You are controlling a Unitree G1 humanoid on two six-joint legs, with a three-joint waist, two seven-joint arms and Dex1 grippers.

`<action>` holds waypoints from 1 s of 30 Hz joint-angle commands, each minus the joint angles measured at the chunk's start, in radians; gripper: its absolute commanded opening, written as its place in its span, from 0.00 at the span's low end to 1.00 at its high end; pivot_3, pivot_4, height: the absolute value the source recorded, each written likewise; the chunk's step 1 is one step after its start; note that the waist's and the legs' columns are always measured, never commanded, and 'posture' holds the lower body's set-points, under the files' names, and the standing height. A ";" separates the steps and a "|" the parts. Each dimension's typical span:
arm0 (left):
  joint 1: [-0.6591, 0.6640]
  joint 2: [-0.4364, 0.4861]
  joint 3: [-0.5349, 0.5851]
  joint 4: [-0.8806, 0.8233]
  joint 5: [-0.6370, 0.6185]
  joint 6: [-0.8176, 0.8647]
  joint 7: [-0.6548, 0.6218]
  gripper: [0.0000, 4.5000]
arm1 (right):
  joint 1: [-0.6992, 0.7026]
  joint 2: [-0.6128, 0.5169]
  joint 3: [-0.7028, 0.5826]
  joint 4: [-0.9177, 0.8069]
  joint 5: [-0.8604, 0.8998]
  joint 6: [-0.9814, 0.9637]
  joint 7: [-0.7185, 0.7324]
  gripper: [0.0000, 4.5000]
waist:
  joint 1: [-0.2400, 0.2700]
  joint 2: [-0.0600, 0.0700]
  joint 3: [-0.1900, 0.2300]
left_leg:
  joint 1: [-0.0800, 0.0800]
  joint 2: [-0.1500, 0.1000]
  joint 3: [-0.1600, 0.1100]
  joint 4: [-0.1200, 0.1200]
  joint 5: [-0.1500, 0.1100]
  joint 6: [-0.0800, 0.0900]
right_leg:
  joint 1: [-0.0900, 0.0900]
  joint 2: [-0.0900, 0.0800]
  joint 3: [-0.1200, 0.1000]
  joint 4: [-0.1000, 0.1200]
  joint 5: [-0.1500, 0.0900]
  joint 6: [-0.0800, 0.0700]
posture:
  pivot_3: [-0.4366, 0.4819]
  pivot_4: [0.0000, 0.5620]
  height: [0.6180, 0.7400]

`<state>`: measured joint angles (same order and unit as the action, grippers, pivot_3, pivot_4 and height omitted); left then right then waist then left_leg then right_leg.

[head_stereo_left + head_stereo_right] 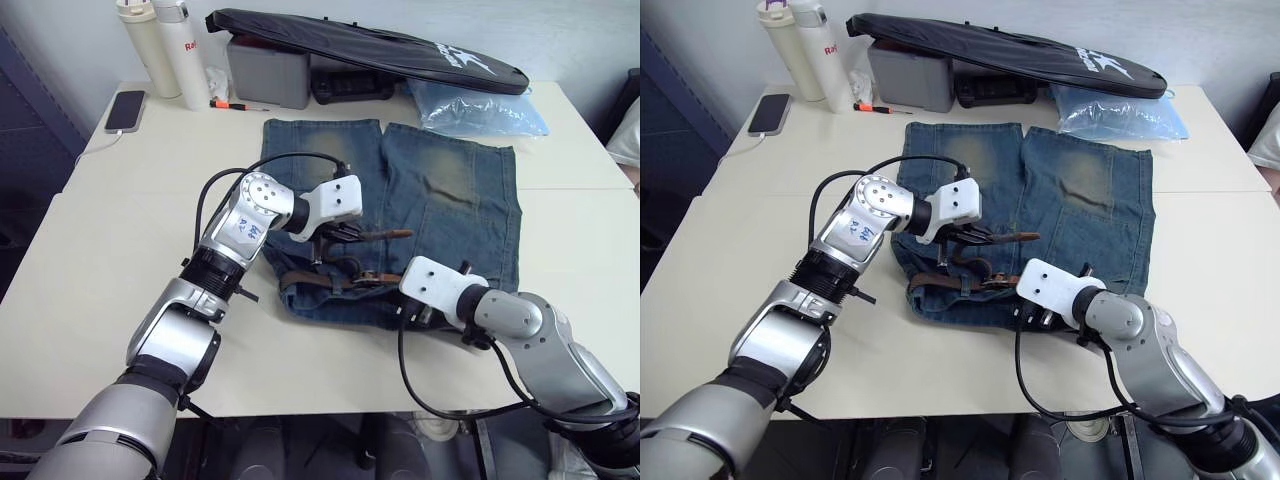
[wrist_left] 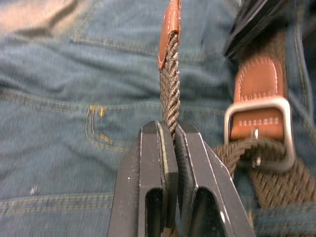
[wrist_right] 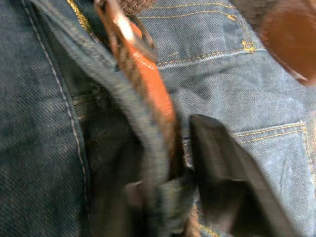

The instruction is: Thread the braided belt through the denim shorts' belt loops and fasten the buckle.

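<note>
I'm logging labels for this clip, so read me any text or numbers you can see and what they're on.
White logo lettering on the long black bag: too small to read.
Red print on the white bottle: cut off, unreadable.
Blue handwritten marks on the left arm's wrist joint: not legible.

Left gripper (image 2: pixel 169 148) fingers (image 2: pixel 197 168) clamped; both arms reach inward.

Braided belt (image 2: pixel 171 94) across denim shorts (image 1: pixel 455 210)

Phone (image 1: pixel 125 110), two bottles (image 1: pixel 165 45) (white), black bag (image 1: pixel 370 45) behind.
</note>
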<state>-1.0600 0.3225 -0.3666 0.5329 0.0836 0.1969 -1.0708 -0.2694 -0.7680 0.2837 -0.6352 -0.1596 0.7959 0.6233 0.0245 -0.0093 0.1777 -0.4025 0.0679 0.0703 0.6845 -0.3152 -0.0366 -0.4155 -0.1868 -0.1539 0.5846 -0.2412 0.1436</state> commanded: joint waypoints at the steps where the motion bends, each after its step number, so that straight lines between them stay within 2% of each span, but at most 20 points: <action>1: -0.039 0.014 -0.002 0.003 0.012 -0.035 -0.029 0.00 | -0.025 0.021 -0.045 -0.018 -0.018 -0.001 -0.034 0.01 | 0.000 0.000 0.000 | 0.000 0.000 0.000 0.000 0.000 0.000 | 0.000 0.000 0.000 0.000 0.000 0.000 | 0.48 0.27 1.00; 8: -0.042 0.033 0.001 0.000 0.023 -0.031 -0.059 0.00 | -0.028 0.096 -0.089 -0.005 -0.026 0.053 -0.110 0.01 | -0.001 0.000 0.000 | 0.000 0.000 0.000 0.000 0.000 0.000 | 0.000 0.000 0.000 0.000 0.000 0.000 | 0.48 0.27 1.00; 15: -0.032 0.038 0.009 -0.017 0.019 -0.004 -0.062 0.00 | -0.016 0.098 -0.055 -0.012 -0.026 0.061 -0.110 0.01 | 0.000 0.000 0.000 | 0.000 0.000 0.000 0.000 0.000 0.000 | 0.000 0.000 0.000 0.000 0.000 0.000 | 0.48 0.27 1.00; 23: -0.028 0.058 0.021 -0.037 0.021 0.029 -0.046 0.00 | -0.007 0.158 -0.102 -0.020 -0.005 0.174 -0.143 0.01 | 0.000 0.000 0.000 | 0.000 0.000 0.000 0.000 0.000 0.000 | 0.000 0.000 0.000 0.001 0.000 0.000 | 0.48 0.27 1.00; 27: -0.044 0.096 -0.020 -0.073 0.102 -0.001 -0.011 0.00 | -0.004 0.194 -0.110 -0.037 0.015 0.229 -0.149 0.01 | -0.001 0.000 0.000 | 0.000 0.000 0.000 0.000 0.000 0.000 | 0.000 0.000 0.000 0.001 0.000 0.000 | 0.48 0.27 1.00; 30: -0.040 0.086 -0.010 -0.092 0.091 0.025 -0.015 0.00 | -0.018 0.187 -0.085 -0.037 0.019 0.213 -0.139 0.01 | 0.001 0.000 0.000 | 0.000 0.000 0.000 0.000 0.000 0.000 | 0.000 0.000 0.000 0.001 0.000 0.000 | 0.48 0.27 1.00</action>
<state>-1.0755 0.4171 -0.3832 0.4972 0.1756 0.2116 -1.0871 -0.2768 -0.5751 0.2174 -0.6408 -0.1403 1.0135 0.4918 0.0259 -0.0090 0.1775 -0.4025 0.0679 0.0702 0.6846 -0.3152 -0.0365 -0.4156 -0.1868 -0.1536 0.5854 -0.2412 0.1436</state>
